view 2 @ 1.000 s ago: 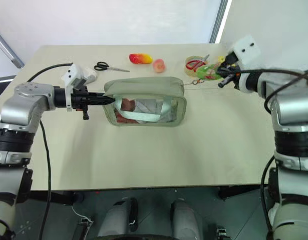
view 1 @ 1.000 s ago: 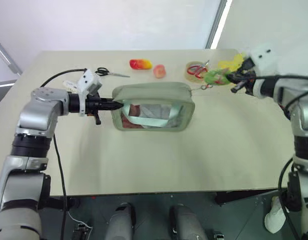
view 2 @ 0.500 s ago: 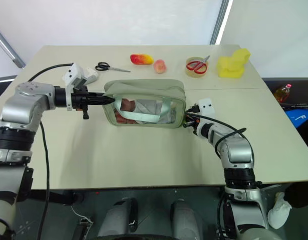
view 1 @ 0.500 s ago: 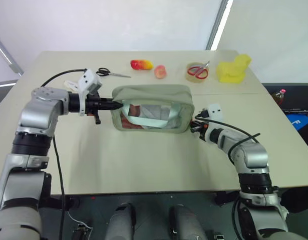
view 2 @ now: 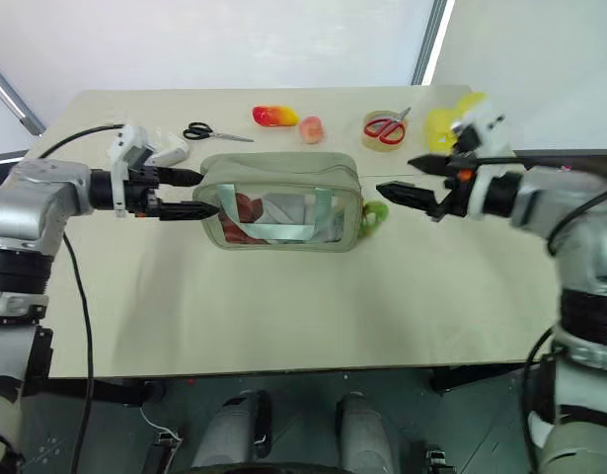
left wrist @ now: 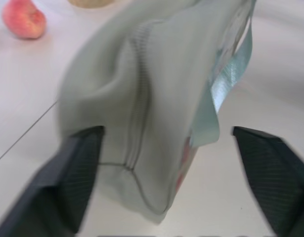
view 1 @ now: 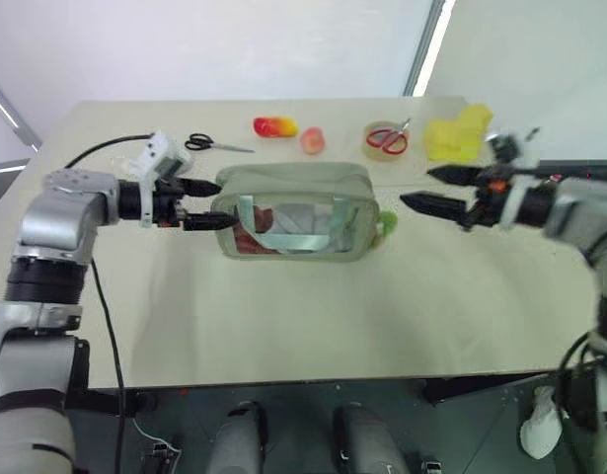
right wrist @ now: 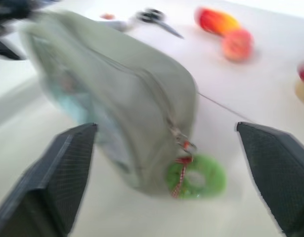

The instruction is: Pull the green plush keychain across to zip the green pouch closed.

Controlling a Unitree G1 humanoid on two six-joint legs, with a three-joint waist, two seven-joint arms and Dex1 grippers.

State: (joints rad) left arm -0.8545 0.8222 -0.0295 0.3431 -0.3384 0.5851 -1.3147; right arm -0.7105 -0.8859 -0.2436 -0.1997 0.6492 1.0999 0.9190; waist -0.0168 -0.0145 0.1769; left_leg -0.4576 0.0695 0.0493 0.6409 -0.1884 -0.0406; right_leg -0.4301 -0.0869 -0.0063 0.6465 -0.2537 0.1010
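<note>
The green pouch [view 1: 298, 212] lies mid-table with its clear window facing me. Its zipper [right wrist: 156, 106] runs shut along the top to the right end. The green plush keychain [view 1: 385, 222] rests on the table against that right end, still clipped to the zip pull [right wrist: 184, 148]. My left gripper [view 1: 210, 202] is open at the pouch's left end [left wrist: 142, 98], one finger [left wrist: 67, 182] on each side, gripping nothing. My right gripper [view 1: 417, 188] hangs open just right of the keychain [right wrist: 196, 177], holding nothing.
Along the far edge lie black scissors [view 1: 209, 143], a red and yellow toy [view 1: 275, 126], a peach [view 1: 313, 140], a tape roll with red scissors [view 1: 387, 140] and a yellow plush [view 1: 459, 133]. A black cable [view 1: 106, 153] trails from my left arm.
Both grippers have opened. The left one let go of the pouch's left end. The right one released the keychain, which now lies by the pouch's right end, and moved a short way.
</note>
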